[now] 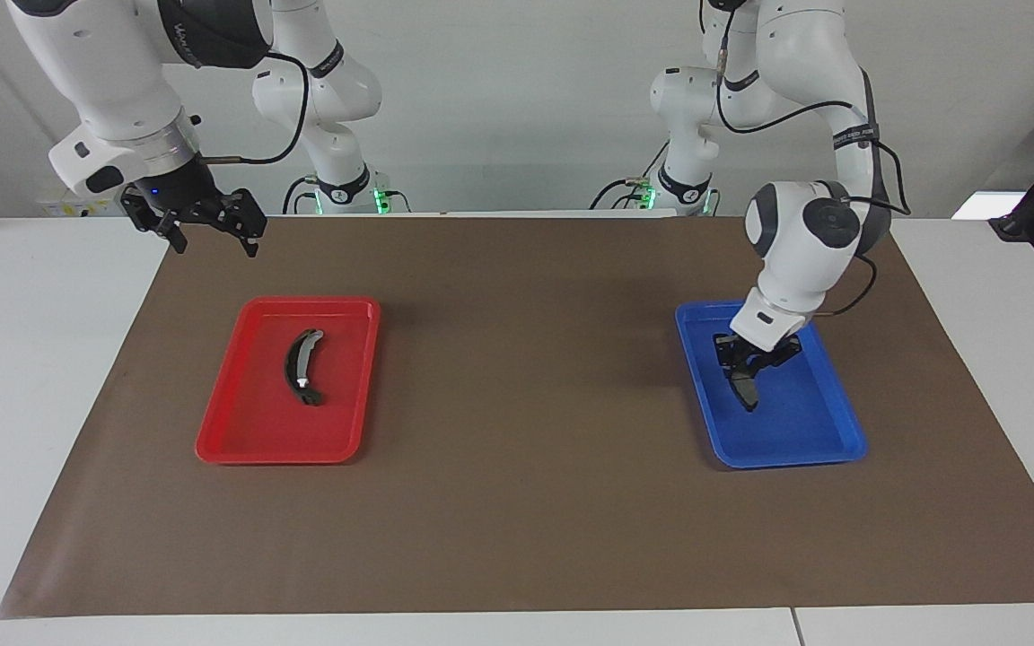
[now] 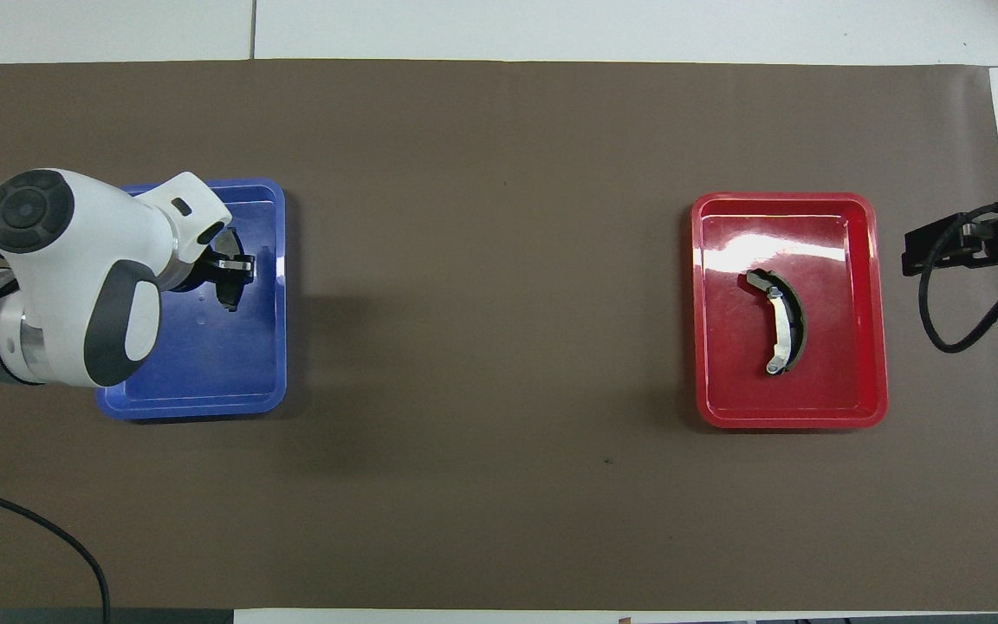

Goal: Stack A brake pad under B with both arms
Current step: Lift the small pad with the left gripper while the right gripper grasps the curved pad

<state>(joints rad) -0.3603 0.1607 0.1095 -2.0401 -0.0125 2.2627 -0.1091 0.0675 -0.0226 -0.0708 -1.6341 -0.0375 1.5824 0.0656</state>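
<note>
Brown mat [image 1: 517, 449]: left tool [image 1: 744, 370] clamps A brake pad [image 1: 744, 388] in blue tray [image 1: 804, 449]

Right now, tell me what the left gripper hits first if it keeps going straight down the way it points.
The left gripper points down into the blue tray, with the A brake pad. The tray floor looks first in line, under the pad; the fingers already grip the pad.

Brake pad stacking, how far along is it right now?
Nothing is stacked yet. The left gripper is down in the blue tray at the short brake pad; it already grips it. The curved piece lies untouched in the red tray, with the right gripper waiting above the table edge. Carrying and stacking remain.
</note>
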